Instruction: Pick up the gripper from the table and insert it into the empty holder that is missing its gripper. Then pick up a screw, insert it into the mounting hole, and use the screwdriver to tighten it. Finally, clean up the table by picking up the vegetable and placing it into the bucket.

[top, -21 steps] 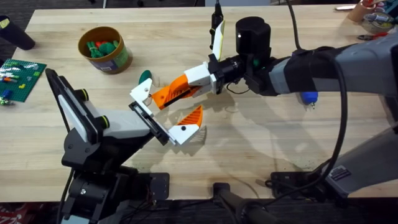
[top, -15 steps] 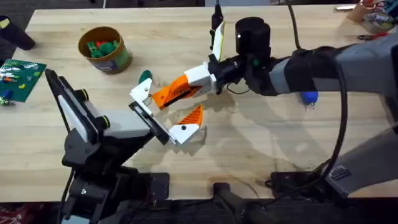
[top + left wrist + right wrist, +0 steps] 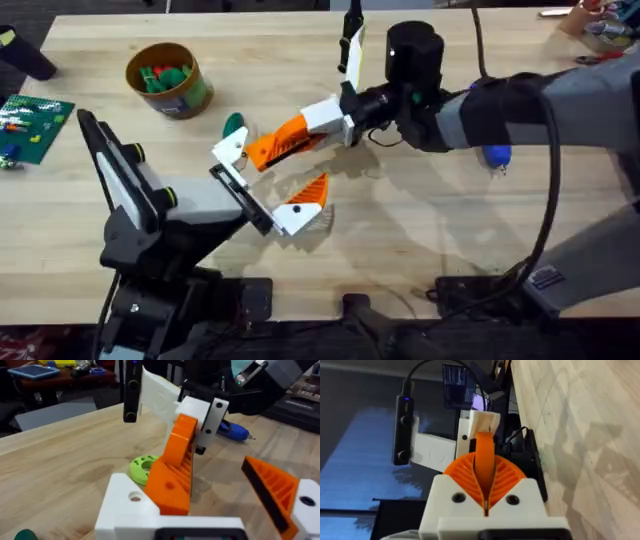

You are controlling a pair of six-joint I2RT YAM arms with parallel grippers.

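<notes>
Checking in from the remote station. My right gripper [image 3: 302,131] is clamped shut on the orange part of the loose finger [image 3: 258,152]. In the right wrist cam the ribbed pads [image 3: 506,476] are pressed against either side of it, and the finger [image 3: 485,452] runs straight out ahead to its white end piece.

That white end is over at the left arm, right at the upper end of the black holder bracket [image 3: 238,186]. From the left wrist cam it looks like the white piece is touching the bracket, with the orange finger [image 3: 172,477] slanting up toward the right gripper. I can't tell whether it's actually seated. The whole piece is held up off the worktop [image 3: 450,235].

The left gripper [image 3: 275,180] reads as open to me. Its own short orange finger [image 3: 308,192] sits at the other end of the bracket, well apart from the loose one.

The little dark green vegetable [image 3: 233,124] is lying on the worktop just beyond the white end piece. It's between that and the bucket [image 3: 192,96], but not touching either. The bucket has some green and red toys in it.

A blue-handled tool [image 3: 497,156] sits on the worktop partly under my right arm. In the left wrist cam there's also a lime green ring [image 3: 142,466] lying flat, just behind the orange finger.
</notes>
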